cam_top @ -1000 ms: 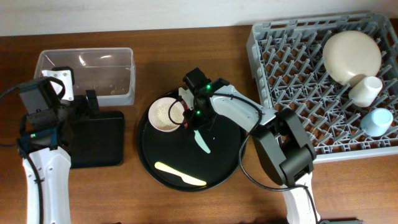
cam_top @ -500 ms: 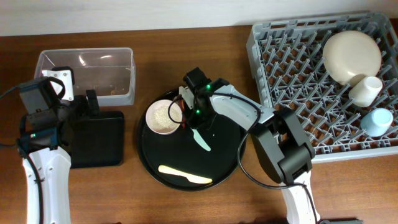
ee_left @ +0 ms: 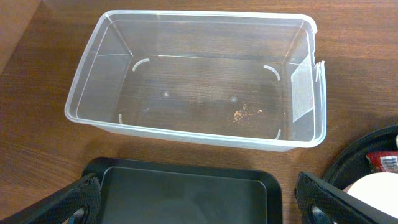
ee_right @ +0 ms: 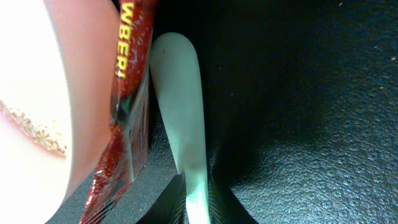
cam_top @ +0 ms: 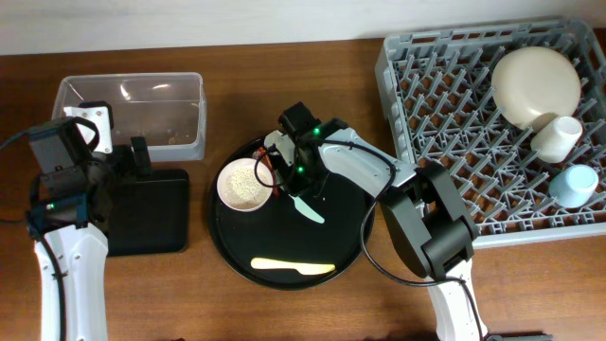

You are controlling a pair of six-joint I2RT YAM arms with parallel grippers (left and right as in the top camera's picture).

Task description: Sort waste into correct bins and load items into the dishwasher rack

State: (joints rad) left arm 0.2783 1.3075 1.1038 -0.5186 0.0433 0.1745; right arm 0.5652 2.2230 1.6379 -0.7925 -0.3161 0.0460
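The mint-green knife (cam_top: 308,210) lies lengthwise ahead of the right gripper (cam_top: 287,180).
Overhead: left gripper (cam_top: 139,156) well away. Left wrist: its jaws gape, empty. Right wrist: near-closed jaws pinch the knife's handle, red wrapper (ee_right: 124,124) just left.

Bowl (cam_top: 242,184) on round tray (cam_top: 346,227); tub (cam_top: 133,118) and flat tray (cam_top: 151,213) left of it, rack (cam_top: 445,114) right.

The right edge of the round black tray (cam_top: 341,232) lies bare. Its left side is crowded. The pink-rimmed bowl (cam_top: 241,183) sits at the left rim, with the red wrapper (ee_right: 127,93) and mint-green knife (cam_top: 309,211) tight beside it. The right gripper (cam_top: 280,174) is low among them. The yellow knife (cam_top: 292,267) lines the near rim. The dishwasher rack (cam_top: 390,95) walls the tray's right.
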